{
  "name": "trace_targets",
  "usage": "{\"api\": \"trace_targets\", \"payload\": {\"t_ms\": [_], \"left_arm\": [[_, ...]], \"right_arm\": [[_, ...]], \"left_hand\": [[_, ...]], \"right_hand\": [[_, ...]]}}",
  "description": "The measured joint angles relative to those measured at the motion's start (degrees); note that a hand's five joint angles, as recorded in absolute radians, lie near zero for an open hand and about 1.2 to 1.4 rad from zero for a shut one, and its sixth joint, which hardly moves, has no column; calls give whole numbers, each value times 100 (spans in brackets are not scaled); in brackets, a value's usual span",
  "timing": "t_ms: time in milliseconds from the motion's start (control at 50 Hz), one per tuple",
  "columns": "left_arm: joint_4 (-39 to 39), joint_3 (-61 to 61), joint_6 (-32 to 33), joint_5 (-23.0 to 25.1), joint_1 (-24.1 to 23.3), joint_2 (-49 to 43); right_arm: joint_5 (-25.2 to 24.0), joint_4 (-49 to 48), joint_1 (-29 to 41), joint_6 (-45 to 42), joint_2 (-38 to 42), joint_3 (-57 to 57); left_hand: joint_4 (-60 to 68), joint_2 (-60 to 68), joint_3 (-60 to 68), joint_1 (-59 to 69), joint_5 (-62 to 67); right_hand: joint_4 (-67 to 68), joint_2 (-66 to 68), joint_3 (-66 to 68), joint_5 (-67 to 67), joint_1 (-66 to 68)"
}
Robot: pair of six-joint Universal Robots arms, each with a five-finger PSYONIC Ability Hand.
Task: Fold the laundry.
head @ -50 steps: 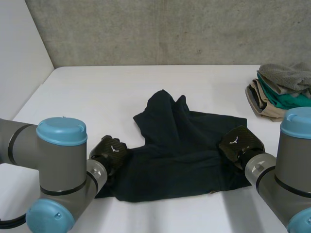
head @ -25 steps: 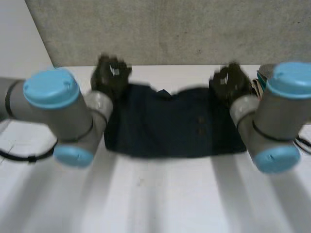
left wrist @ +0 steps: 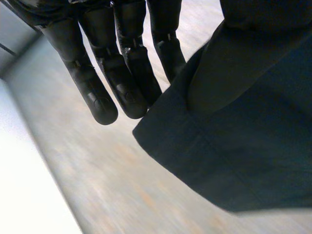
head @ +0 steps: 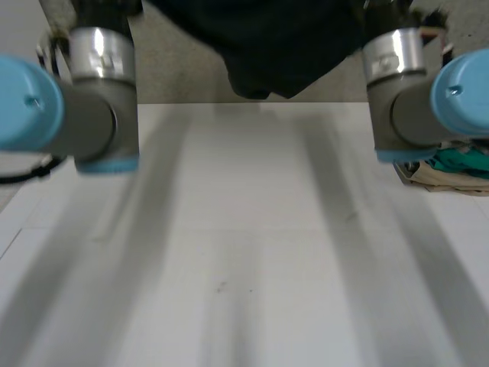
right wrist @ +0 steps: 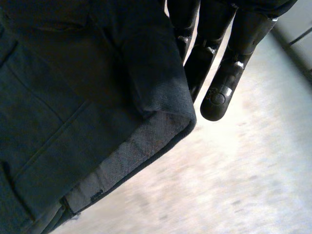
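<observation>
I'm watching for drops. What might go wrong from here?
The dark garment hangs in the air. Most fingers of the left hand and right hand lie clear of it, so it may slip. Lowered, it might brush the folded clothes pile beside the right arm.

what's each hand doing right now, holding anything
Left hand: straight fingers pinching the dark garment.
Right hand: pinching the dark garment too.

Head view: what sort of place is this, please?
Probably a robot lab or test room, not a home: a white table, a plain concrete wall behind it, and two robot arms holding up a dark garment.
</observation>
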Motion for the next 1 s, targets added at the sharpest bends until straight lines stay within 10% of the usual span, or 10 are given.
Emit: {"api": "trace_targets", "payload": {"t_ms": [300,780,860,1000], "left_arm": [[-1559,-2748,194,-19,-234,49],[-5883,-4674,402,-249,-1396,2119],[-6183,-4569,367,-243,-1665,2192],[-5937,-4090,377,-244,-1533,2318]], "right_arm": [[-153,2171,56,-76,251,1943],[575,7119,-21,-624,-1935,4153],[607,7118,-38,-800,-2123,4498],[605,6726,-94,-838,-2159,4749]], "left_hand": [[1,5,2,0,0],[0,5,2,0,0],[-4119,-4073,-4006,-4291,-3791],[-5569,-5523,-5475,-5323,-5263]], "right_hand": [[0,0,0,0,0],[0,0,0,0,0],[0,0,0,0,0],[0,0,0,0,0]]}}
